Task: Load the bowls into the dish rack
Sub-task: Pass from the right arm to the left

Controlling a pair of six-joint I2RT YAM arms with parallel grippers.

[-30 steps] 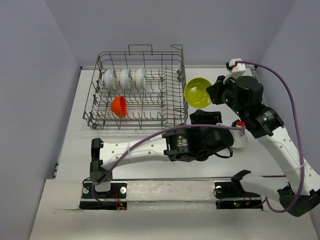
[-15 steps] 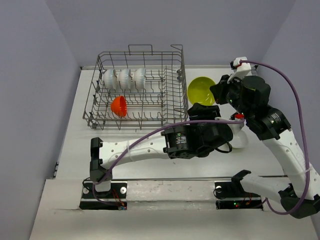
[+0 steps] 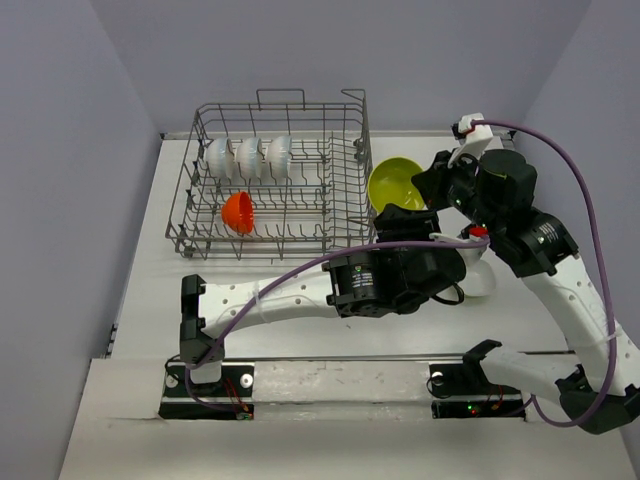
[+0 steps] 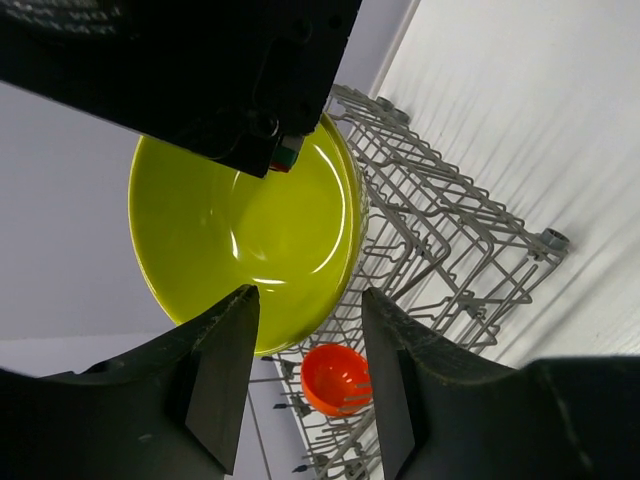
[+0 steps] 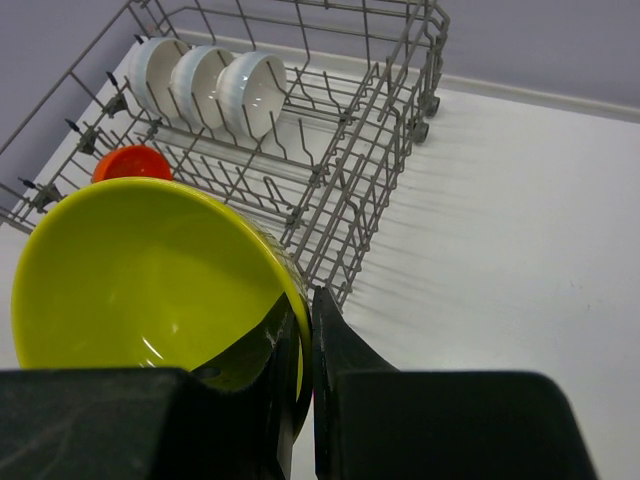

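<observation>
My right gripper is shut on the rim of a yellow-green bowl, held in the air just right of the dish rack. The wrist view shows the fingers pinching the bowl rim. The grey wire rack holds three white bowls in a row and a small orange bowl. My left gripper is open and empty, below the yellow-green bowl; through its jaws I see the orange bowl and the rack.
The left arm's white forearm lies across the table in front of the rack. A white object sits under the right arm, mostly hidden. Grey walls close in on the left, back and right.
The right gripper with the yellow-green bowl moved slightly right and up, then back left toward the rack. The left arm shifted a little up.
</observation>
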